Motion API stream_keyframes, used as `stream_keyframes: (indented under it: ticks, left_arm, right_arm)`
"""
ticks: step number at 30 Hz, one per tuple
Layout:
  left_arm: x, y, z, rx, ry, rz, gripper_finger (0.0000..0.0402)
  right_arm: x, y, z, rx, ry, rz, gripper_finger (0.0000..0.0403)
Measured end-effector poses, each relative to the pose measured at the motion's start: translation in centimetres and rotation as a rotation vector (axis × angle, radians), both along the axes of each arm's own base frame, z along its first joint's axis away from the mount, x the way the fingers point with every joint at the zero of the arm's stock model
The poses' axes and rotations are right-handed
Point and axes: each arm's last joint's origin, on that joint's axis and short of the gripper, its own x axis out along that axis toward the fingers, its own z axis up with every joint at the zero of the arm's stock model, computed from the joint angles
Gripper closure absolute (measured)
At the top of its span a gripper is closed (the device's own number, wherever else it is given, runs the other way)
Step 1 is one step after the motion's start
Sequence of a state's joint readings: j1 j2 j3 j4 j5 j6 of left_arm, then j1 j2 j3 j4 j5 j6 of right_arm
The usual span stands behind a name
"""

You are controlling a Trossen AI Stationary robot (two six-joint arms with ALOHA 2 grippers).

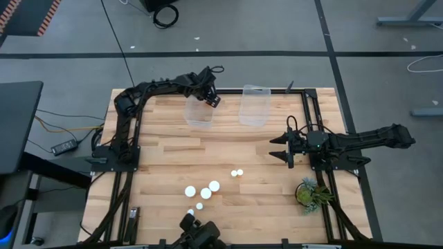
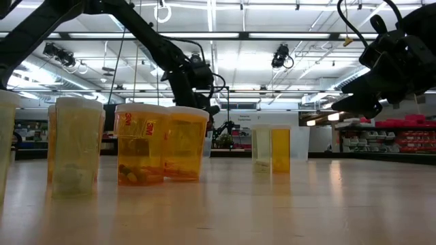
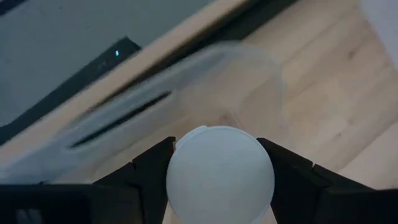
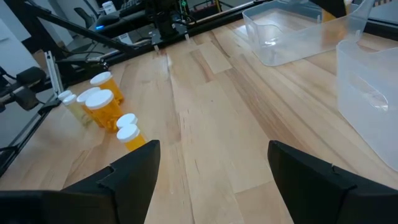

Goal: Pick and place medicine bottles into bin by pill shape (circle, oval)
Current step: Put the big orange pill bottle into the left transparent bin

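My left gripper [image 1: 211, 99] is at the far rim of the left clear bin [image 1: 199, 116], shut on a medicine bottle whose round white cap [image 3: 219, 174] fills the gap between its fingers. The bin shows blurred below it [image 3: 186, 93]. Several more orange bottles with white caps stand upright on the table near its front edge [image 1: 205, 194], two small ones a little apart [image 1: 237, 172]; they also show in the low view [image 2: 139, 144]. My right gripper [image 1: 280, 149] is open and empty over the table's right half, left of its base [image 4: 214, 180]. My left gripper pinches the bottle between its two fingers [image 3: 149, 174], one on either side just under the white cap [image 3: 219, 163]. The fingers point down from above. The bottle is upright, cap toward the wrist, lowered into the bin; its body is hidden by the cap.
A second clear bin [image 1: 254, 105] stands right of the first at the far edge; both show in the right wrist view [image 4: 292, 31]. A small potted plant [image 1: 311, 192] sits at the near right. A dark camera mount [image 1: 197, 232] is at the near edge.
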State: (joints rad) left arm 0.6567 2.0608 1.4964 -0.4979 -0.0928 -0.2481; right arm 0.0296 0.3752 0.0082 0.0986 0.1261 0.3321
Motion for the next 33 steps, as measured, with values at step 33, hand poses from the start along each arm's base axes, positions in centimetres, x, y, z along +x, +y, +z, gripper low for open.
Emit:
stream_keyframes:
  ticks: [33]
  left_arm:
    - [1.1, 0.8, 5.7, 0.039, 0.044, -0.125, 0.0108]
  right_arm:
    - [0.0, 0.0, 0.0, 0.000, 0.000, 0.000, 0.0098]
